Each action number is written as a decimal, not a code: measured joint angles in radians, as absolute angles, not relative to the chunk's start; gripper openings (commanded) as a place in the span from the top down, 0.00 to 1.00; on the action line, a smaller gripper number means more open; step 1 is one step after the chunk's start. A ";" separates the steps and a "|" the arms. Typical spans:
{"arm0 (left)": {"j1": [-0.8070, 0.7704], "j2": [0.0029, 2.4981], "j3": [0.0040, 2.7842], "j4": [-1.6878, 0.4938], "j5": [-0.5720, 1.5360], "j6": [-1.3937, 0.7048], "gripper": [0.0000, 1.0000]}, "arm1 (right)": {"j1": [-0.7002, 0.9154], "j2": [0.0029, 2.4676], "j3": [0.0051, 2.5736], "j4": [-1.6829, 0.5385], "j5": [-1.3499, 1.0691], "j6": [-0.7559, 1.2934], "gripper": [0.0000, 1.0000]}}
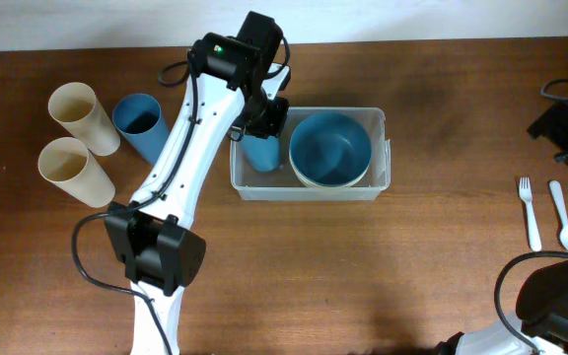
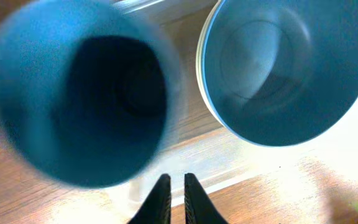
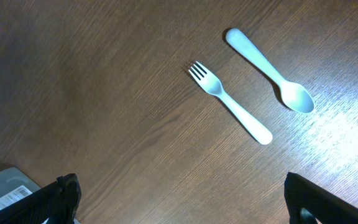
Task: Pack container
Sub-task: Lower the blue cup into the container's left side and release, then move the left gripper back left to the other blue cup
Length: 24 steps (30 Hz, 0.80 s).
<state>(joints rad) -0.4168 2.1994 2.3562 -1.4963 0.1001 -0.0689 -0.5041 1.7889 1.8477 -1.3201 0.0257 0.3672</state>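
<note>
Standing at mid-table, one clear container (image 1: 309,190) anchors a scene that counts four cups, two bowls, one fork and one spoon. The left gripper (image 1: 267,116) hangs over the container's left end, its jaws drawn almost together, with only a thin slit between them and nothing seen in it. In the wrist view its fingers (image 2: 160,199) sit just below the rim of the blue cup (image 1: 260,155).

That cup stands mouth up inside the container, just beside the blue bowl (image 1: 331,146). The blue bowl fills the right part and is nested on a pale bowl (image 2: 199,74), of which only the rim shows.

Outside the container and well apart to its left, two cream cups (image 1: 75,116) (image 1: 72,170) and a second blue cup (image 1: 141,126) sit on the table (image 1: 412,266).

The right gripper (image 3: 179,186) is at the table's far right, well away from the container, its jaws spread wide with nothing between them. Near it the fork (image 3: 230,102) and spoon (image 3: 267,71) lie side by side, not touching.
</note>
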 measured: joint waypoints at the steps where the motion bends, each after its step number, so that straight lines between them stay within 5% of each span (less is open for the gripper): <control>1: -0.417 2.199 2.356 -1.494 0.099 -0.065 0.78 | -0.504 1.789 1.848 -1.320 0.025 0.368 0.01; 7: -0.416 2.199 2.371 -1.498 0.078 -0.065 0.75 | -0.504 1.789 1.848 -1.320 0.026 0.368 0.01; 9: -0.414 2.201 2.407 -1.522 0.073 -0.065 0.60 | -0.504 1.789 1.848 -1.320 0.025 0.367 0.01; 20: -0.234 2.168 2.831 -1.681 0.028 -0.054 0.41 | -0.504 1.789 1.848 -1.320 0.026 0.368 0.01; 24: -0.150 2.155 2.836 -1.684 0.006 -0.074 0.21 | -0.504 1.789 1.848 -1.320 0.025 0.367 0.01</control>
